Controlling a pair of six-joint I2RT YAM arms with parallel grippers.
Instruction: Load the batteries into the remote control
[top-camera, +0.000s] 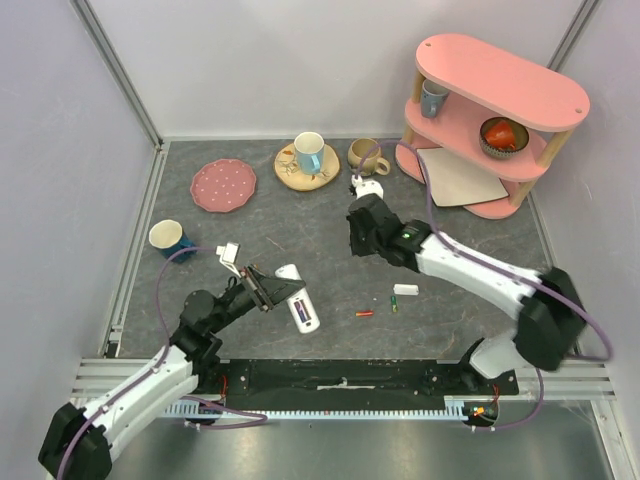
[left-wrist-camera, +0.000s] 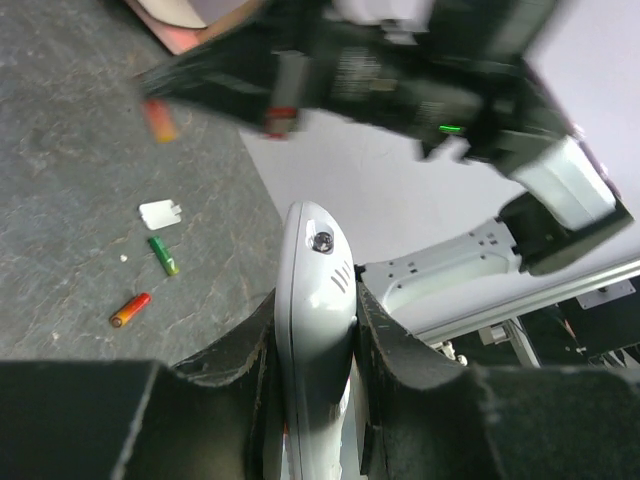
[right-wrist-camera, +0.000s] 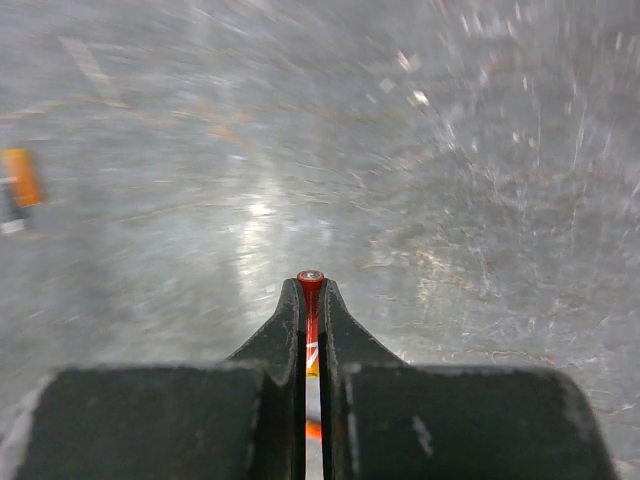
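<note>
My left gripper (top-camera: 270, 291) is shut on the white remote control (top-camera: 301, 303), gripping it edge-on at one end; in the left wrist view the remote (left-wrist-camera: 315, 300) stands between the black fingers (left-wrist-camera: 230, 370). A blue and red patch shows in the remote's open side from above. My right gripper (top-camera: 355, 243) hovers over the mat right of the remote, shut on a red-orange battery (right-wrist-camera: 311, 284) whose tip pokes out between the fingertips. A loose red-orange battery (top-camera: 365, 313) and a green battery (top-camera: 394, 303) lie on the mat; both show in the left wrist view (left-wrist-camera: 130, 309), (left-wrist-camera: 163, 255).
A small white cover piece (top-camera: 405, 290) lies by the loose batteries. At the back are a pink plate (top-camera: 223, 185), a blue cup (top-camera: 170, 239), a mug on a wooden saucer (top-camera: 308, 155), a tan mug (top-camera: 366, 155) and a pink shelf (top-camera: 490, 120) with a beige board.
</note>
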